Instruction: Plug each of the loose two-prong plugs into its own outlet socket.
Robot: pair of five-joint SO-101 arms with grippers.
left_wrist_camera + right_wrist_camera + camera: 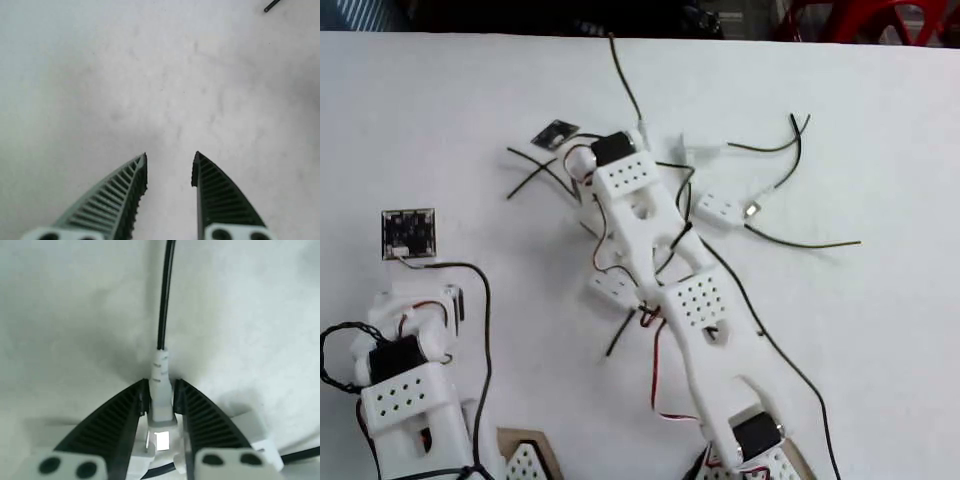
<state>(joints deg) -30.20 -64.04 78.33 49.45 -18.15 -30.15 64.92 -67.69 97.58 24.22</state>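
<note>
My right gripper [161,386] is shut on a white two-prong plug [161,405], and the plug's black cord [165,295] runs straight away from it over the table. A white socket block [252,432] lies close beside the jaws. In the high view the right arm [665,270] stretches to the table's middle, and the held plug [643,130] with its cord [623,80] shows just beyond the wrist. Two more white socket blocks [720,210] [613,285] and another corded plug [700,152] lie around the arm. My left gripper [170,157] hangs open over bare table.
Loose black cords [790,160] sprawl right of the right arm and others [535,175] to its left. One small black board [408,232] lies ahead of the left arm [405,390], and another [553,133] sits near the right wrist. The table's far left is bare.
</note>
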